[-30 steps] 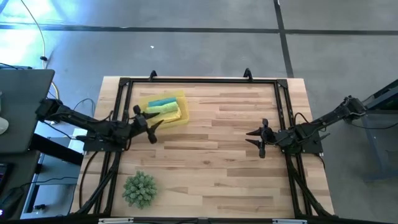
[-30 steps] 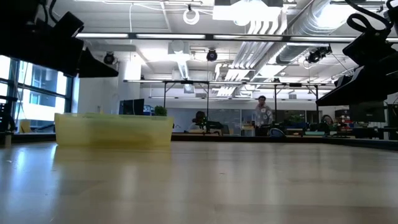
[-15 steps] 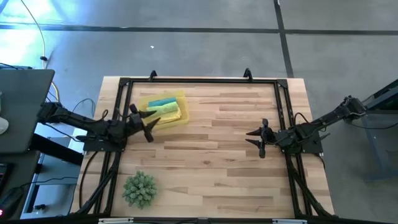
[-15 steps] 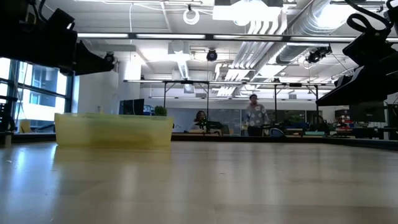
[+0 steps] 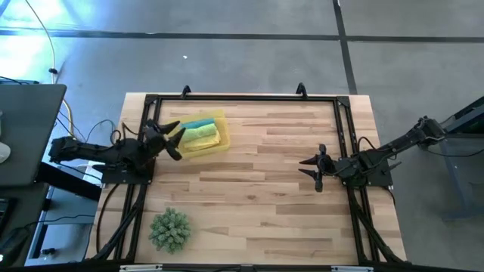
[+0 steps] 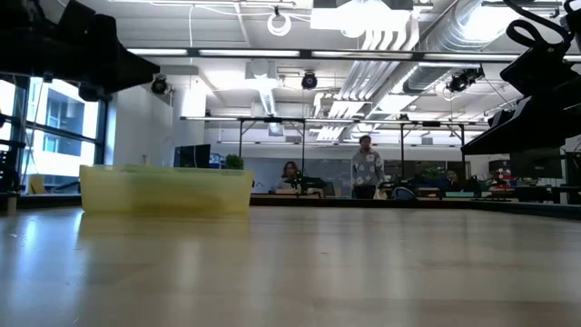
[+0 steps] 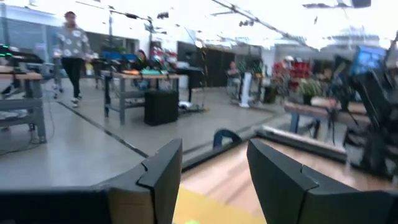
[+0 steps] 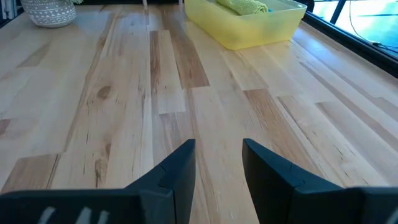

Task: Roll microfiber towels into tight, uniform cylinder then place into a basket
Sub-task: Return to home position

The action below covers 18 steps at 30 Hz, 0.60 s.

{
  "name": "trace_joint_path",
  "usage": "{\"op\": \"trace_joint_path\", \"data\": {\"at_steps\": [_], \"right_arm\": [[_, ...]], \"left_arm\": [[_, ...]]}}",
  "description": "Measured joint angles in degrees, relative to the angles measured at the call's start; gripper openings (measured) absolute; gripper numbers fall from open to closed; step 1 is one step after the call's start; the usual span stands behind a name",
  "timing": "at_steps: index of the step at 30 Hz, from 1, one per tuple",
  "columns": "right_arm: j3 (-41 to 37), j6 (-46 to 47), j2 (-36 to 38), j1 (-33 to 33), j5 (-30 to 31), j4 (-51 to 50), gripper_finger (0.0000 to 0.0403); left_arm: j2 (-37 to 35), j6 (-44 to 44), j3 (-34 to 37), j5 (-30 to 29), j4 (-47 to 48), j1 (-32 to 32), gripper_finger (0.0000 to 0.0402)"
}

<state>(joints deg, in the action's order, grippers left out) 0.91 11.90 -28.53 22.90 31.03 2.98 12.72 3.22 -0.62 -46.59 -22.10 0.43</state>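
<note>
the rolled towels [image 5: 201, 133], teal and yellow-green, lie inside the basket [image 5: 221, 116]. the left gripper [image 5: 173, 140] hangs just beside the basket, fingers apart and empty. the right gripper [image 5: 307, 168] is well apart from the basket, fingers also apart.

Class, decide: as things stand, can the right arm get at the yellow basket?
Probably yes: only bare table lies between the right end effector and the basket, though it sits far off.
</note>
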Motion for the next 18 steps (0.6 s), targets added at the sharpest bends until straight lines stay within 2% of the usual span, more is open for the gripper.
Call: {"op": "trace_joint_path", "data": {"at_steps": [12, 18], "right_arm": [[0.0, 0.0, 0.6, 0.0, 0.0, 0.0, 0.0122], [0.0, 0.0, 6.6, 0.0, 0.0, 0.0, 0.0122]], "left_arm": [[-7.5, 0.0, 0.0, -0.2, 0.0, 7.5, 0.0172], [-8.4, 0.0, 0.0, -0.2, 0.0, 10.3, 0.0172]]}}
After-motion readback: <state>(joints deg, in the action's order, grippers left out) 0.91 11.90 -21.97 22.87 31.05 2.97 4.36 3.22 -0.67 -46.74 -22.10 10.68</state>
